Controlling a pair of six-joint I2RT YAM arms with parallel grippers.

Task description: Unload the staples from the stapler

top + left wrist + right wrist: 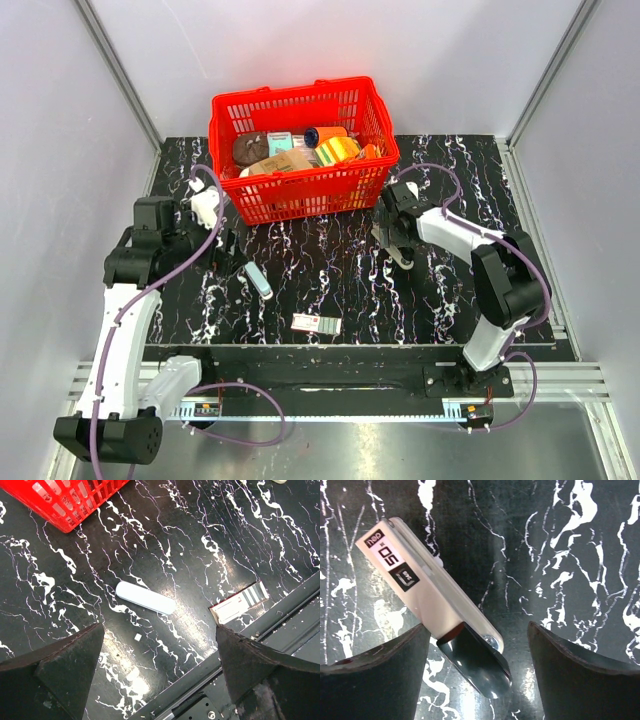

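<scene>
A slim pale grey bar lies flat on the black marbled table left of centre. In the left wrist view it lies just ahead of my left gripper, which is open, empty and above the table. In the top view the left gripper is beside the bar's far end. My right gripper is open, and its fingers straddle the glossy black end of the slim white stapler with a "50" label, lying flat. No staples show.
A red basket full of items stands at the back centre, and its corner shows in the left wrist view. A flat white-and-red box lies near the front edge, also in the left wrist view. A metal rail runs along the front.
</scene>
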